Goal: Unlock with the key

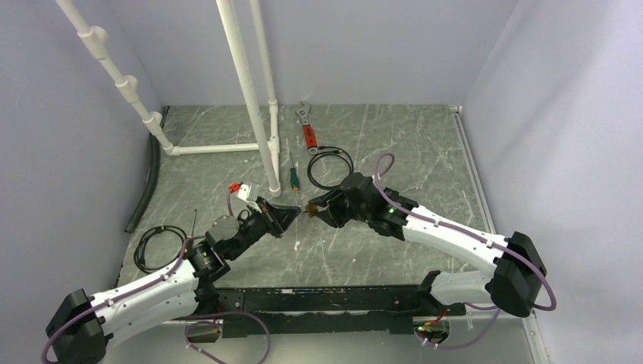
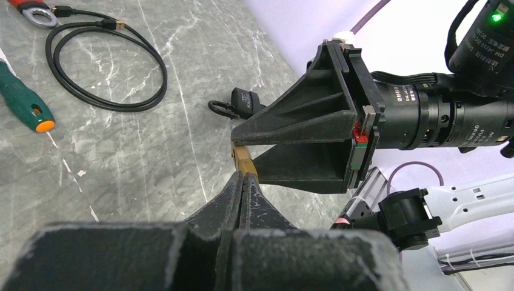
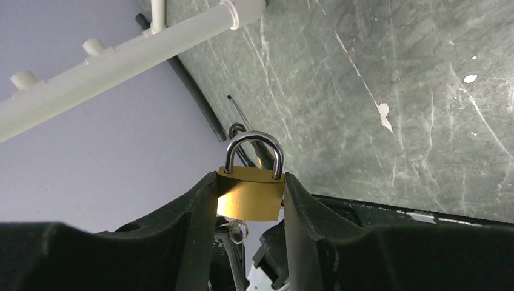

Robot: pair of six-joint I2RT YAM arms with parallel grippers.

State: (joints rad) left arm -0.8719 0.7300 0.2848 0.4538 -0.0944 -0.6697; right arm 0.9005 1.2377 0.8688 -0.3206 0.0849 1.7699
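Landmark: brass padlock [image 3: 250,195], clamped by its two side edges between the fingers of the right gripper [image 3: 250,182]. Its shackle stands clear above the tips and its base is turned the opposite way.

The left gripper [image 2: 242,183] is pressed fully closed, tips right up against the padlock's brass body, meeting the right gripper nose to nose.

The key itself cannot be made out. A small silvery ring [image 3: 234,229] shows just under the padlock's base, so my guess is the key sits pinched in the left tips with its blade hidden.

The left arm is the one placed to act — the blade's axis must line up with the padlock's long axis, base to shackle, before any turn.

A black padlock [image 2: 241,100] lies on the table beyond the brass one.
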